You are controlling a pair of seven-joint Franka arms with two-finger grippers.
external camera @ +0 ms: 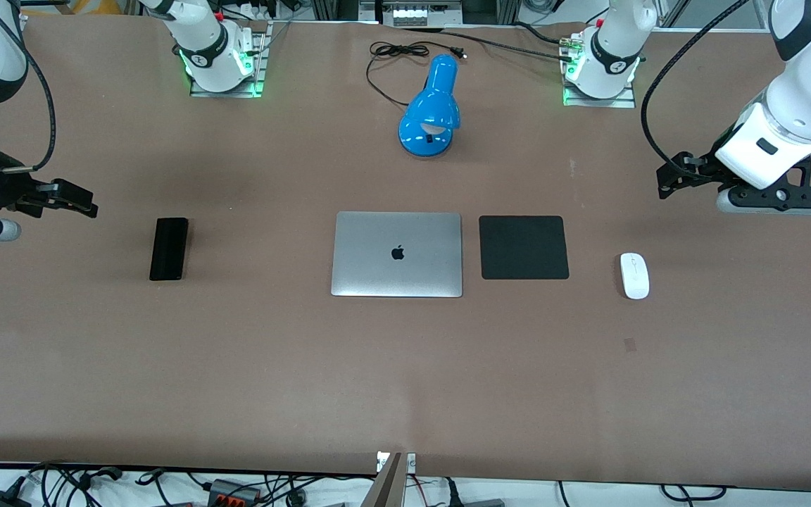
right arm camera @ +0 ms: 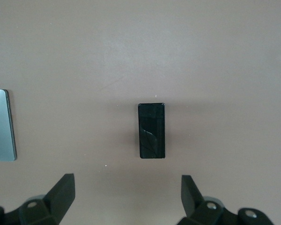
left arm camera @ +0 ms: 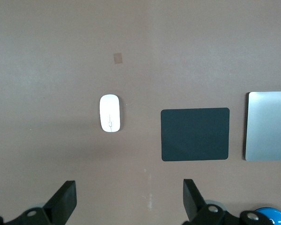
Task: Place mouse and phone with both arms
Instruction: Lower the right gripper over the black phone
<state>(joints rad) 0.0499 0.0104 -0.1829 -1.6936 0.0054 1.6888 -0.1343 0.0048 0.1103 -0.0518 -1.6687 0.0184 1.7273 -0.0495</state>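
Note:
The white mouse point(external camera: 634, 275) lies on the table beside the black mat, toward the left arm's end; it also shows in the left wrist view point(left arm camera: 110, 120). The black phone point(external camera: 168, 248) lies flat toward the right arm's end and shows in the right wrist view point(right arm camera: 152, 131). My left gripper point(external camera: 673, 176) point(left arm camera: 129, 199) is open and empty, up in the air over bare table close to the mouse. My right gripper point(external camera: 82, 199) is open and empty, in the air over bare table close to the phone point(right arm camera: 127, 194).
A closed silver laptop point(external camera: 397, 254) lies mid-table with a square black mat point(external camera: 524, 247) beside it, between laptop and mouse. A blue desk lamp point(external camera: 432, 107) with its cable stands farther from the front camera, between the arm bases.

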